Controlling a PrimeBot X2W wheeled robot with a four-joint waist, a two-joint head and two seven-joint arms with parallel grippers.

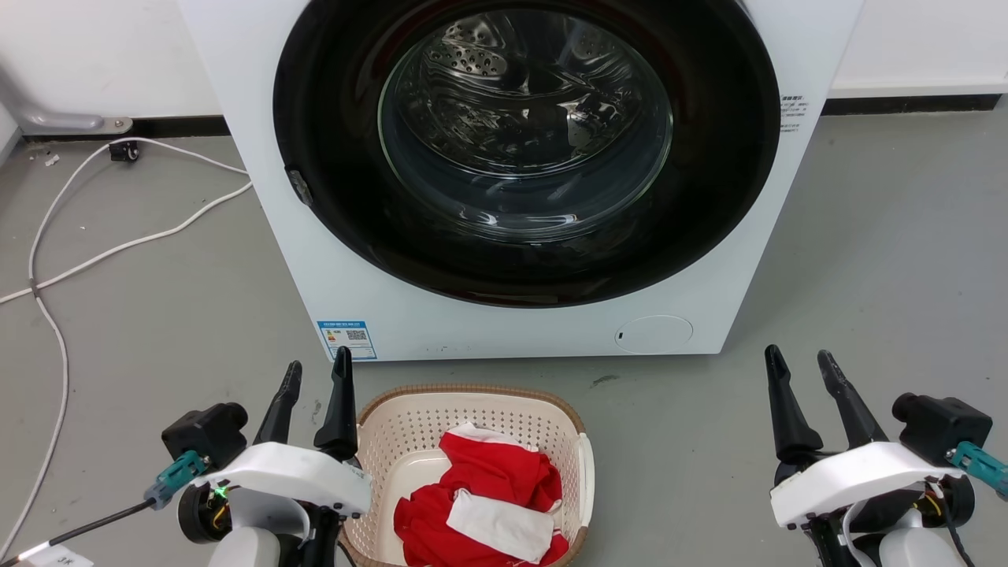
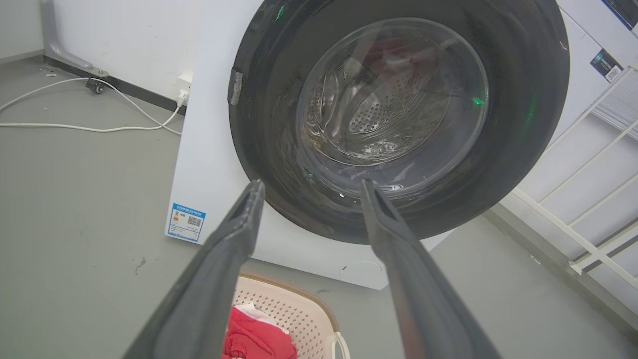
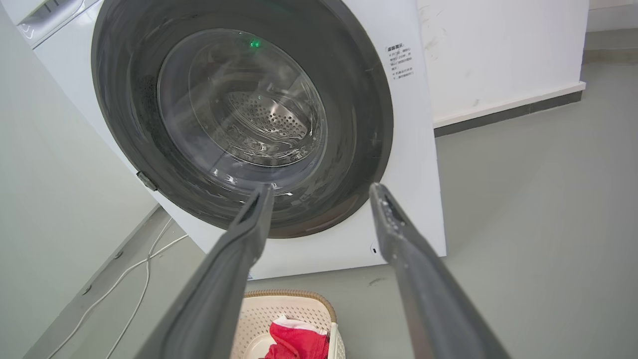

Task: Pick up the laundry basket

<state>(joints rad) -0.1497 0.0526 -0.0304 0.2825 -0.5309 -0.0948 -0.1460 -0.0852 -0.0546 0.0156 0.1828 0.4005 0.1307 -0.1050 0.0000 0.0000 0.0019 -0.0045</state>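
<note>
Now the cream perforated plastic laundry basket (image 1: 471, 389) with the brown woven-look rim stands on the grey floor (image 1: 866, 276), just in front of the big white front-loading washing machine (image 1: 354, 260) and a little to the left of its middle. Inside the basket lies a crumpled red and white cloth (image 1: 488, 480), and a white handle shows on the basket's right side. The left gripper (image 1: 318, 362) is held high, with its inner finger only appearing beside the basket's left rim in the head view; it does not touch the rim. Its jaws are moderately open and hold nothing, as the left wrist view confirms, where the left gripper (image 2: 312, 183) points toward the dark round glass door (image 2: 398, 124) with the basket (image 2: 299, 309) below it. The right gripper (image 1: 799, 354) is well apart from the basket, over bare floor on the right, its jaws also spread apart and empty. In the right wrist view this gripper (image 3: 321, 187) faces the washer, with the basket (image 3: 289, 311) at the bottom edge. A white cable (image 1: 118, 252) lies on the floor at the left.
</note>
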